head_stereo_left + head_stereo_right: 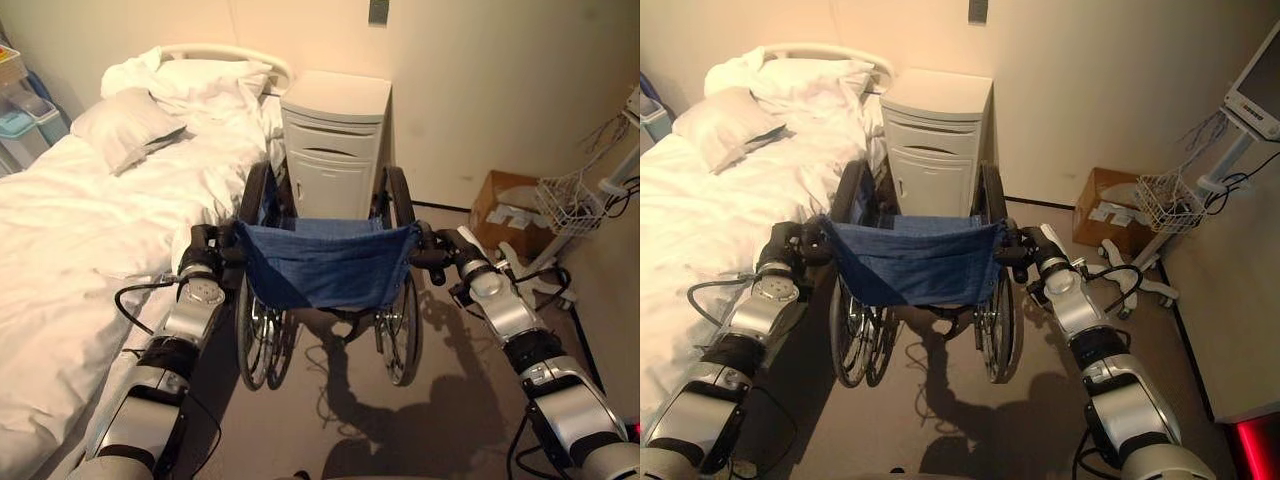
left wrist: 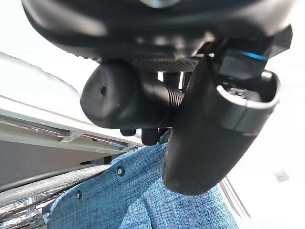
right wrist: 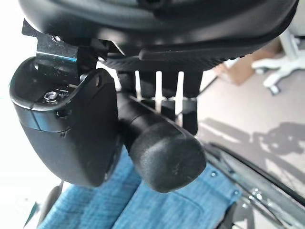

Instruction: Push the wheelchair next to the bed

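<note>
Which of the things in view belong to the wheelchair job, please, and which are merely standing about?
Belongs to the job:
wheelchair
bed
left robot hand on its push handle
right robot hand on its push handle

Standing about:
bedside cabinet
cardboard box
pillow
wire basket

1. Left arm reaching forward along the bed-side of the wheelchair (image 1: 325, 265), wrist straight.
2. Left hand (image 1: 205, 243) closed round the wheelchair's left push handle (image 2: 124, 98), fingers wrapped over the grip, thumb (image 2: 209, 133) crossing under it.
3. Right arm stretched forward on the wheelchair's other side, forearm angled inward toward its back.
4. Right hand (image 1: 447, 250) closed round the wheelchair's right push handle (image 3: 162, 148), fingers curled over the grip, thumb (image 3: 66, 133) beside its rounded end.
5. Both hands level with the top edge of the wheelchair's blue backrest, one at each end.
</note>
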{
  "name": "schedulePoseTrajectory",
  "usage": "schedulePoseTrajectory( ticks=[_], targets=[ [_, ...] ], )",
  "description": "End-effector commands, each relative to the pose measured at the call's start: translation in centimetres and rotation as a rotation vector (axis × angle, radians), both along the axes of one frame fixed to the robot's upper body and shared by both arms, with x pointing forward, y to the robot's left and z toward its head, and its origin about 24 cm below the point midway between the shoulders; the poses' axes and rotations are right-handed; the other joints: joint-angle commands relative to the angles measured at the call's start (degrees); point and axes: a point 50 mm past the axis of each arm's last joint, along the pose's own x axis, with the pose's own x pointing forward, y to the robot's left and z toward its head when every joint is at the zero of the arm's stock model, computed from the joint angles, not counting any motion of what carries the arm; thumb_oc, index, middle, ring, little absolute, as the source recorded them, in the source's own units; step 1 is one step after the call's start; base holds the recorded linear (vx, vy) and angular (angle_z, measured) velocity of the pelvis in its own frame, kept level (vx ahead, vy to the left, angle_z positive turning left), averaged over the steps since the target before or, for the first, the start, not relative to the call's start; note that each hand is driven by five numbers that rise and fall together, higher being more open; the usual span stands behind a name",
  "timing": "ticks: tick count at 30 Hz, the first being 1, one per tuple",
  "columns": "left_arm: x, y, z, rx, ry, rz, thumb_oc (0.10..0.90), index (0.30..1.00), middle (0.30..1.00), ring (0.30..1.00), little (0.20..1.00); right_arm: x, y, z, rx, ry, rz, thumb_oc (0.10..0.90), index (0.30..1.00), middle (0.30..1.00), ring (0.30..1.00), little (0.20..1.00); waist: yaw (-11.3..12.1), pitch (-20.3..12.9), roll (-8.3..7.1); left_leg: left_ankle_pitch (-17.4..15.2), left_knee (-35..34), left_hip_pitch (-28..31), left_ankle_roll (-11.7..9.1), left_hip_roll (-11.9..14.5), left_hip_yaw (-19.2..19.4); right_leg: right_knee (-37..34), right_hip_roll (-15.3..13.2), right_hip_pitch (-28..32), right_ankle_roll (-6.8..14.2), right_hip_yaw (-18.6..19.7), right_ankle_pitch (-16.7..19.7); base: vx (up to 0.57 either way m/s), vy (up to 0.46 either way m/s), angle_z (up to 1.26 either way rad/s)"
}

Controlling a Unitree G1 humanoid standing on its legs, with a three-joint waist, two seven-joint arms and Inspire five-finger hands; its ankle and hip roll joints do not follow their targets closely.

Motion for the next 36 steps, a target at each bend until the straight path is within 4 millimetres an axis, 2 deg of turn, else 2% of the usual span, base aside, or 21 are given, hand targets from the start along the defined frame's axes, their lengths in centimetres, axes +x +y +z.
schedulePoseTrajectory(
  ticks=[1,3,5,6,7,8,9,10,15,20,30,36],
  targets=[
    [-2.8,0.8,-5.6,0.045,0.214,0.04,0.4,0.3,0.3,0.3,0.3,-4.4,-2.4,-6.7,-0.228,0.293,0.064,0.4,0.3,0.3,0.3,0.3,-0.26,-0.31,2.03,0.46,0.17,-4.7,-1.65,0.27,-1.26,9.83,-0.95,-0.88,2.33,-2.13,3.13,0.03,0.08,-0.07],
    [-3.0,0.7,-5.7,0.045,0.211,0.047,0.4,0.3,0.3,0.3,0.3,-4.4,-2.5,-6.7,-0.235,0.288,0.061,0.4,0.3,0.3,0.3,0.3,0.45,-0.56,1.95,0.46,-0.08,-4.93,-1.49,-0.11,-0.31,13.12,-1.5,-1.59,2.54,-3.98,3.95,0.02,0.043,-0.25],
    [-3.4,0.7,-6.1,0.031,0.207,0.069,0.4,0.3,0.3,0.3,0.3,-4.3,-2.5,-6.7,-0.235,0.287,0.061,0.4,0.3,0.3,0.3,0.3,0.4,-0.34,1.59,-0.44,-0.45,-3.14,-2.09,-0.2,-0.12,11.16,-2.47,-2.46,3.01,-4.41,4.61,0.07,-0.056,-0.3],
    [-3.7,0.7,-6.3,0.015,0.195,0.084,0.458,0.387,0.387,0.387,0.387,-4.4,-2.4,-6.7,-0.239,0.282,0.059,0.4,0.3,0.3,0.3,0.3,0.09,-0.04,1.56,-0.66,-0.48,-2.24,-2.35,0.02,-0.22,8.37,-2.62,-3.68,2.86,-4.36,6.1,0.07,-0.105,-0.23],
    [-3.9,0.7,-6.4,0.009,0.19,0.09,0.582,0.573,0.573,0.573,0.573,-4.4,-2.5,-6.7,-0.241,0.28,0.056,0.48,0.42,0.42,0.42,0.42,-0.14,0.11,1.51,-0.83,-0.56,-1.77,-2.43,0.12,-0.17,6.15,-2.91,-4.73,2.84,-4.29,7.95,0.01,-0.126,-0.19],
    [-4.1,0.9,-6.5,0.002,0.187,0.099,0.8,0.9,0.9,0.9,0.9,-4.4,-2.6,-6.6,-0.239,0.27,0.048,0.8,0.9,0.9,0.9,0.9,-0.51,0.45,1.5,-1.62,-0.64,-0.88,-2.37,0.23,-0.37,4.24,-3.72,-6.65,3.12,-3.83,10.6,-0.04,-0.108,-0.12],
    [-4.2,0.9,-6.5,0.001,0.187,0.097,0.8,0.9,0.9,0.9,0.9,-4.5,-2.7,-6.6,-0.236,0.266,0.042,0.8,0.9,0.9,0.9,0.9,-0.57,0.72,1.56,-1.29,-0.53,-1.16,-1.94,0.38,0.05,4.19,-4.0,-7.45,2.54,-4.07,11.57,-0.04,-0.179,0.02],
    [-4.3,0.9,-6.4,-0.008,0.179,0.092,0.8,0.9,0.9,0.9,0.9,-4.7,-3.2,-6.5,-0.217,0.255,0.014,0.8,0.9,0.9,0.9,0.9,-0.32,1.02,1.65,-1.55,-0.32,-1.39,-1.88,0.9,-0.54,3.37,-4.34,-7.31,2.59,-3.83,10.96,-0.06,-0.173,0.12],
    [-5.0,0.1,-6.8,-0.011,0.169,0.073,0.8,0.9,0.9,0.9,0.9,-4.8,-4.2,-5.9,-0.192,0.215,-0.047,0.8,0.9,0.9,0.9,0.9,1.13,0.38,1.07,-0.9,0.11,-2.55,-2.58,1.32,-1.65,-0.64,-2.45,-3.16,2.09,-5.3,8.96,-0.02,-0.117,0.35],
    [-5.4,-0.1,-6.5,-0.028,0.151,0.058,0.8,0.9,0.9,0.9,0.9,-5.0,-5.1,-5.3,-0.157,0.2,-0.075,0.8,0.9,0.9,0.9,0.9,1.26,-0.21,0.97,-1.16,-0.15,-2.11,-2.6,1.06,-2.65,-1.94,-1.02,-2.0,1.64,-4.97,7.21,0.0,-0.03,0.01],
    [-6.3,2.0,-5.1,-0.141,0.13,0.06,0.8,0.9,0.9,0.9,0.9,-4.3,-7.3,-1.8,-0.051,0.115,-0.136,0.8,0.9,0.9,0.9,0.9,1.19,-1.08,1.34,-1.89,-0.4,-1.04,-2.39,0.14,-3.47,-3.08,0.32,-0.66,1.3,-4.6,5.96,0.02,-0.015,0.07],
    [-5.9,2.7,-4.4,-0.237,0.132,0.041,0.8,0.9,0.9,0.9,0.9,-4.2,-7.7,-1.5,0.042,0.159,-0.132,0.8,0.9,0.9,0.9,0.9,0.7,-1.6,1.53,-2.14,-0.38,-0.69,-2.25,-0.16,-3.49,-2.94,0.86,-0.4,1.09,-4.18,5.26,0.05,0.01,0.0]
  ],
)
